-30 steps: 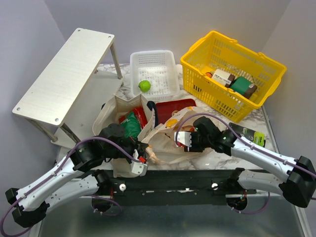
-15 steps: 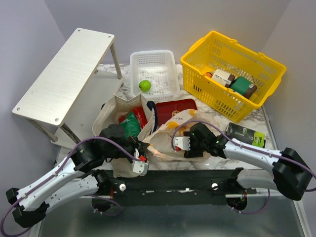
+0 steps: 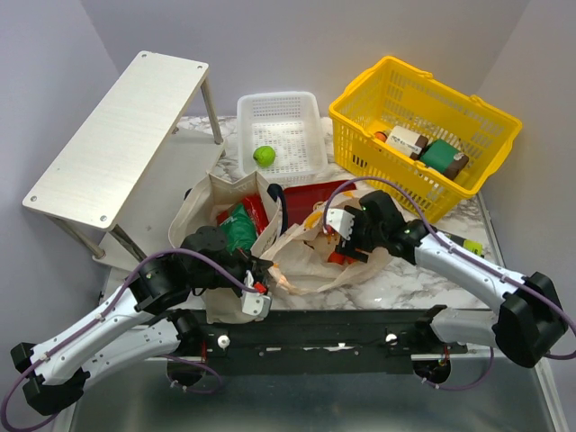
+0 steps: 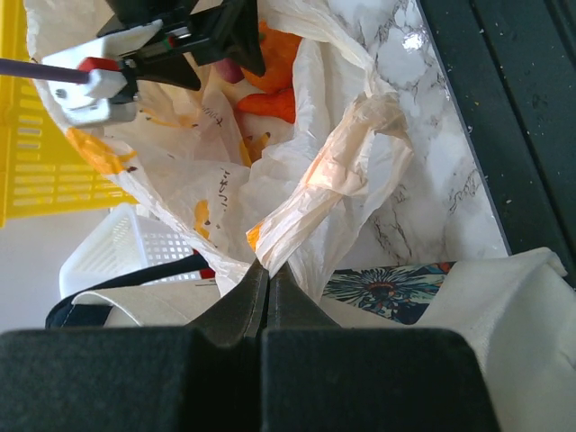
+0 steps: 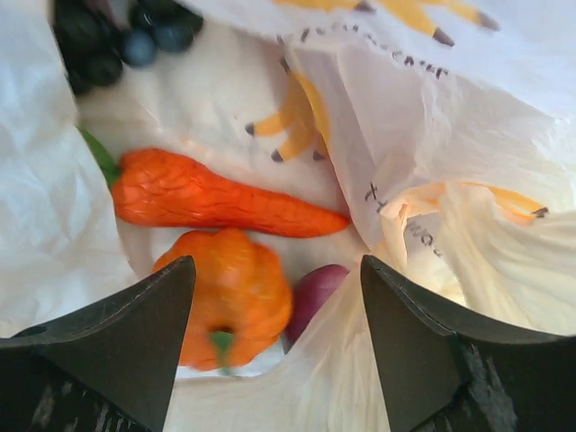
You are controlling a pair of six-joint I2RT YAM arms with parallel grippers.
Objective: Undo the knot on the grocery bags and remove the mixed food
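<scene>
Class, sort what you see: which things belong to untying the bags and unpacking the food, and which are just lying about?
Job: plastic bag, canvas tote, carrot, orange pepper, purple onion, grapes, green apple.
Lying about: yellow basket, white basket, red tray, shelf.

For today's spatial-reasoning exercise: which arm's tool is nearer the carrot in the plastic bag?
Right. The right tool hangs open directly over the carrot; the left tool sits at the edge of the plastic bag, pinching its twisted strip.
</scene>
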